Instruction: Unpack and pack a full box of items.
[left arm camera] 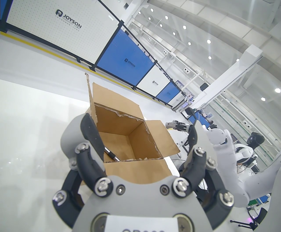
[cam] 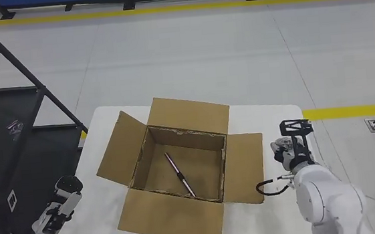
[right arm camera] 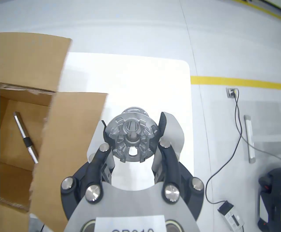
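**Holding a metal hub beside the open box**

A cardboard box (cam: 187, 113) was set at the middle of the white tabletop (cam: 268, 113), with all four flaps folded outward. On its floor a slim metal rod (cam: 180, 175), marked by a dark band at mid-length, was laid aslant from the far-left part toward the near-right part.

The right gripper (right arm camera: 132, 131) was held over the right edge of the tabletop, just beside the box's right flap, and was pointed nearly level, only slightly downward. Its dark fingers (right arm camera: 163, 125) were pressed against opposite sides of a round grey metal hub (right arm camera: 131, 140). The hub was a flanged piece with ribbed pockets and a central bore, and its face was turned up toward the wrist camera. Whether the hub touched the tabletop could not be told.

The left gripper (left arm camera: 140, 124) was placed at the left edge of the tabletop, toward the near-left corner and apart from the box's left flap. It was tilted upward and aimed across the box, so that the inner walls and one end of the rod were seen past it. Its fingers (left arm camera: 91, 131) were spread wide.

On the floor to the right of the tabletop, a yellow line (cam: 351, 111) and a black cable (right arm camera: 236, 123) were seen.
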`<state>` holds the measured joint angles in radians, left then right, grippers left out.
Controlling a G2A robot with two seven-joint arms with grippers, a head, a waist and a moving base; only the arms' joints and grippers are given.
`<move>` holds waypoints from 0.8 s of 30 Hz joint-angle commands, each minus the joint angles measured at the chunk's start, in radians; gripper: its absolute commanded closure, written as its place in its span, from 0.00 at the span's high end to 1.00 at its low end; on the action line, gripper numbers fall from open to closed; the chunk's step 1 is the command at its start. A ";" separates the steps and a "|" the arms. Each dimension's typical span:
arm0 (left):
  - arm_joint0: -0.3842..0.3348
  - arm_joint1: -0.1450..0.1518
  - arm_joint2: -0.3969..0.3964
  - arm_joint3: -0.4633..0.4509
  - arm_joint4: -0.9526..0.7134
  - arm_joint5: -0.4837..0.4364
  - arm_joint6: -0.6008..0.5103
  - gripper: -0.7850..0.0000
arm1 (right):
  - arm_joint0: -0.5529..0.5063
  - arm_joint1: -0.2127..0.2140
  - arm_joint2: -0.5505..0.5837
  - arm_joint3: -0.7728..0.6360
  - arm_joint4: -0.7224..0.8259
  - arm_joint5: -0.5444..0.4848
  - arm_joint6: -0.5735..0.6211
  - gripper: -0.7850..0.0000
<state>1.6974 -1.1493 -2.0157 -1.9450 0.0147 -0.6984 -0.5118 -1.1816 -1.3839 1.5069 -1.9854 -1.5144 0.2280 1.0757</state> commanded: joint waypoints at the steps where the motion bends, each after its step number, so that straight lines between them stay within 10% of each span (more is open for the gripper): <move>1: 0.000 0.000 0.000 0.000 0.000 0.000 0.000 1.00 | 0.030 0.002 0.052 0.103 0.045 -0.011 -0.032 0.00; 19: 0.000 0.000 0.000 0.000 0.000 0.000 0.000 1.00 | 0.251 0.028 0.158 0.688 0.209 -0.159 -0.184 0.01; 24: 0.000 0.000 0.000 0.000 0.000 0.000 0.000 1.00 | 0.273 0.034 0.151 0.726 0.189 -0.156 -0.156 0.27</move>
<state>1.6974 -1.1493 -2.0157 -1.9450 0.0147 -0.6984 -0.5118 -0.9123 -1.3508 1.6601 -1.2658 -1.3217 0.0684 0.9151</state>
